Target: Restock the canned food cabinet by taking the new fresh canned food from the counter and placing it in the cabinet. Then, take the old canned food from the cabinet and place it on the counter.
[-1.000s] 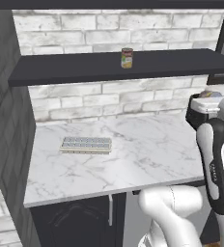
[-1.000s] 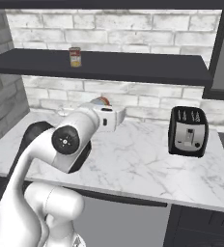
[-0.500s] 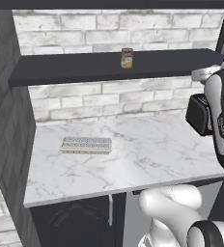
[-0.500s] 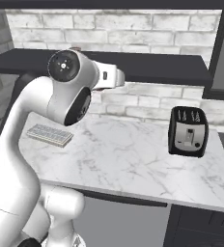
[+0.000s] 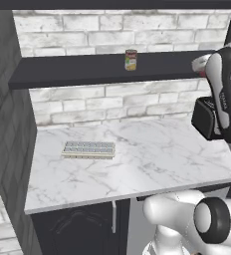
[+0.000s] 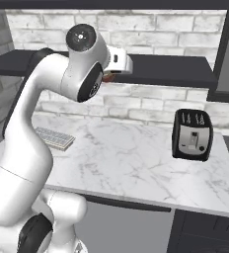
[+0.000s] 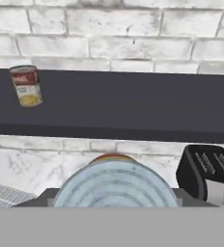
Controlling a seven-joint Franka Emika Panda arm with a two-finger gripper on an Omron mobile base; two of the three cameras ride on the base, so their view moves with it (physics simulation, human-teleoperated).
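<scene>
I have the gripper [image 7: 115,205] clamped on the squat red-orange can [image 7: 115,185], its pale lid facing the hand camera, held up in the air just in front of the dark shelf [image 7: 133,103] and above the marble counter [image 5: 127,164]. The old yellow-labelled can [image 5: 131,60] stands upright on the shelf, toward its middle. A black toaster [image 6: 192,134] sits at the counter's right end, and a grey ice tray [image 5: 88,149] lies near its left edge.
</scene>
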